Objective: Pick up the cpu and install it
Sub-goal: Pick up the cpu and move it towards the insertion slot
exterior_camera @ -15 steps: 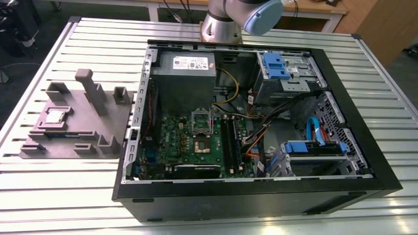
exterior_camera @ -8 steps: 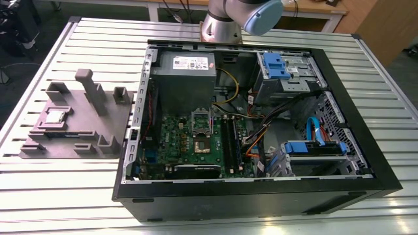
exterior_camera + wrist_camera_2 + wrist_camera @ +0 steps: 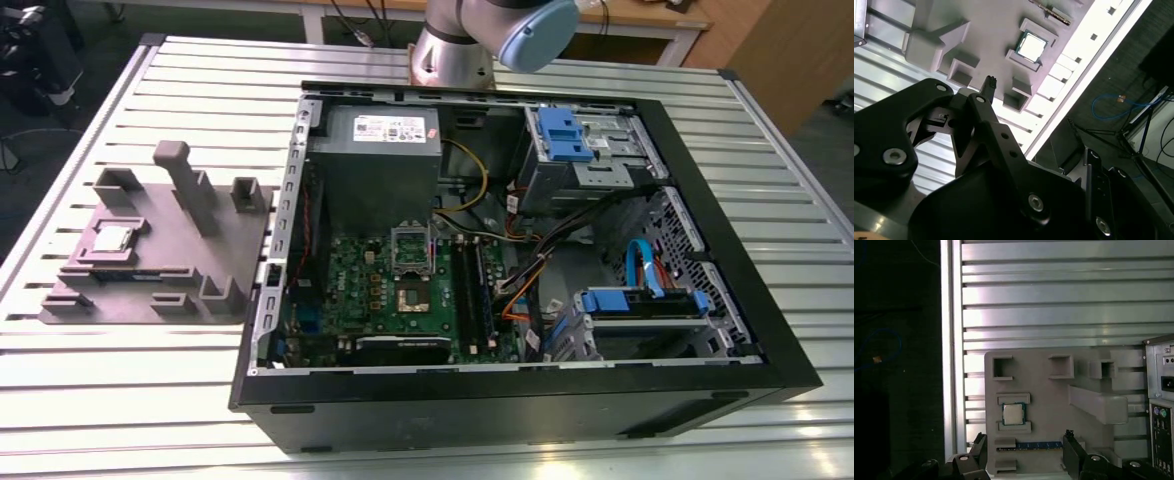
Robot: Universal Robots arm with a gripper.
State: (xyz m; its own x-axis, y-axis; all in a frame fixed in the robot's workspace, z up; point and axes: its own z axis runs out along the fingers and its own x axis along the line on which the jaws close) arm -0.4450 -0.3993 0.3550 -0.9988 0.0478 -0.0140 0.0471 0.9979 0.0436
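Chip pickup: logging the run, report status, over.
Gripper empty, jaws open. Chip seated in grey tray, untouched. Nothing covers it.

The computer case is black. Inside the case, the motherboard is green, the power supply is grey with a white label, the drive latches are bright blue, and single cables are yellow and blue. Beside the case, the fixture tray is matte grey and the cpu is silver-grey with a greenish rim. Under the case, the table is pale silver, striped with parallel ribs. The gripper is black.
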